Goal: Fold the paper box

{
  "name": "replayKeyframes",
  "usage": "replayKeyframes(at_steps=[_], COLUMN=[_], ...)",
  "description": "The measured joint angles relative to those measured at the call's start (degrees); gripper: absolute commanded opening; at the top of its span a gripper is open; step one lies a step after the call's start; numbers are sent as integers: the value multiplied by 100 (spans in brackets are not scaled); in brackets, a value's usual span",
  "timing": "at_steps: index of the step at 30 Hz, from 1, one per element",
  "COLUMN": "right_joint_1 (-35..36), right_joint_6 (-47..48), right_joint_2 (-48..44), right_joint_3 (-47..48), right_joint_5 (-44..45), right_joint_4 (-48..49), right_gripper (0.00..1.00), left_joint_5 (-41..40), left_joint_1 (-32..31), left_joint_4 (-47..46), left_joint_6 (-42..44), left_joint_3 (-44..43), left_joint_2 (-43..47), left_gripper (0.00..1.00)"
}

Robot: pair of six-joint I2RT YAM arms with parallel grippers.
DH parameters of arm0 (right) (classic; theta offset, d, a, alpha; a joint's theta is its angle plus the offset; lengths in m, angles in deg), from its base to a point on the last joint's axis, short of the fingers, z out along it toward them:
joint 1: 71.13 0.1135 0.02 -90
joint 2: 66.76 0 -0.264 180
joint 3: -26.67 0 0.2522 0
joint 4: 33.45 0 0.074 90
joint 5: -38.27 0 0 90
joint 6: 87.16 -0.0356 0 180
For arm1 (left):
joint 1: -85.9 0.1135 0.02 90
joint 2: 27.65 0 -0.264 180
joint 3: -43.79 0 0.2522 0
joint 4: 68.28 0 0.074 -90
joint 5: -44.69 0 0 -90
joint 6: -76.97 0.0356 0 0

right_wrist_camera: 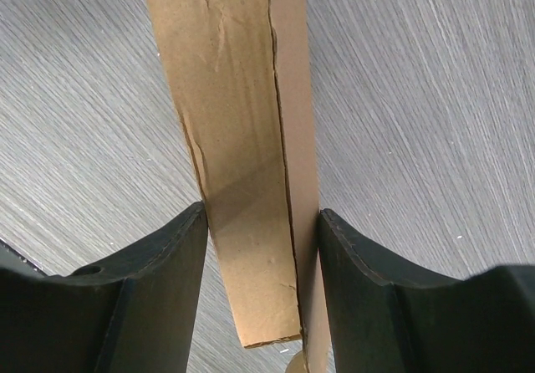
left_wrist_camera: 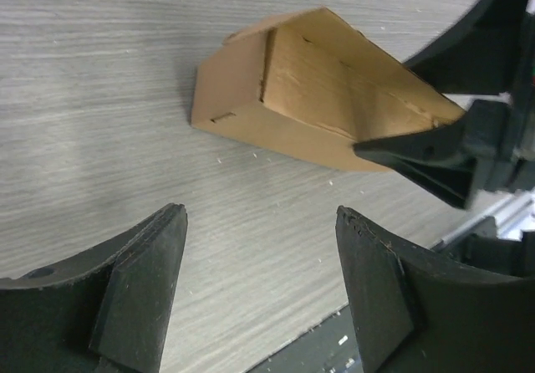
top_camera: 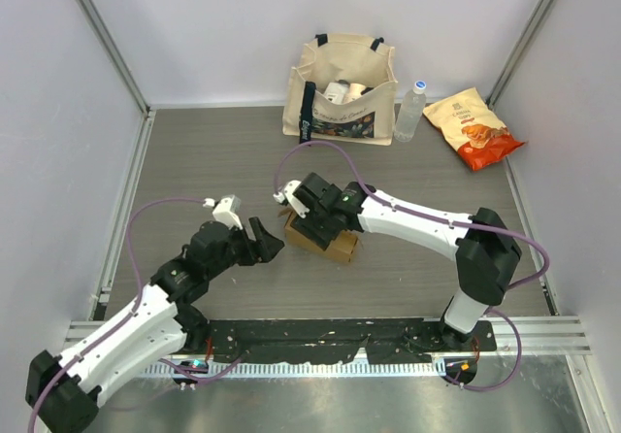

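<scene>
Nearest the table's [top_camera: 194, 151] front edge, the left gripper [top_camera: 262, 242] hung open, just beside the paper box [top_camera: 337, 248] mid-table. The right gripper [right_wrist_camera: 261, 222] pinched the box's 2 side walls. A harder squeeze would likely crush its thin creases.

Bright even light, soft shadows, sharp focus

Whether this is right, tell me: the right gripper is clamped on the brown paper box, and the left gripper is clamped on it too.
Wrong on the left gripper: the left wrist view shows it open and empty, apart from the paper box. The right gripper is clamped on the box.
</scene>
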Motion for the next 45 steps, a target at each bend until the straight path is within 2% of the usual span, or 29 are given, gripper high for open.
replayKeyframes(at_steps=[2,5,6,10,12,15,18,20,23,24,28,34,41,45], right_joint_1=[-61,-103,-109,-146,-184,-299,-391,-433,-446,-446,-446,-472,-501,-509], right_joint_6=[39,76,85,103,177,203,201,199,199,199,199,199,201,201], right_joint_2=[0,-55,-94,-197,-227,-450,-592,-616,-616,-616,-616,-625,-625,-625], right_joint_3=[-4,-90,-155,-533,-769,-925,-994,-1012,-1029,-1032,-1032,-1032,-1032,-1032], right_joint_5=[-57,-61,-57,-125,-138,-348,-538,-616,-737,-769,-837,-890,-918,-927], right_joint_4=[11,120,195,466,533,640,669,684,691,691,693,693,695,695], right_gripper=[54,63,66,74,74,74,74,73,73,73,72,72,72,72], left_joint_5=[-212,-463,-527,-413,42,907,1593,1987,2522,2592,2485,2181,2105,2068], left_joint_1=[-94,-105,-96,120,457,1180,1628,1685,1674,1663,1561,1357,1252,1069], left_joint_4=[-199,-280,-299,-444,-555,-748,-833,-857,-863,-852,-396,750,1384,1521], left_joint_6=[153,341,398,597,640,640,647,667,796,866,1408,2527,3169,3259], left_joint_3=[-98,-369,-490,-942,-1113,-1283,-1355,-1421,-1574,-1626,-2022,-3143,-3230,-3235], left_joint_2=[-382,-933,-1084,-1480,-1668,-2079,-2455,-2664,-2918,-2955,-3008,-3434,-3722,-3991], left_gripper=[70,69,71,92,92,85,78,75,63,63,62,55,55,47])
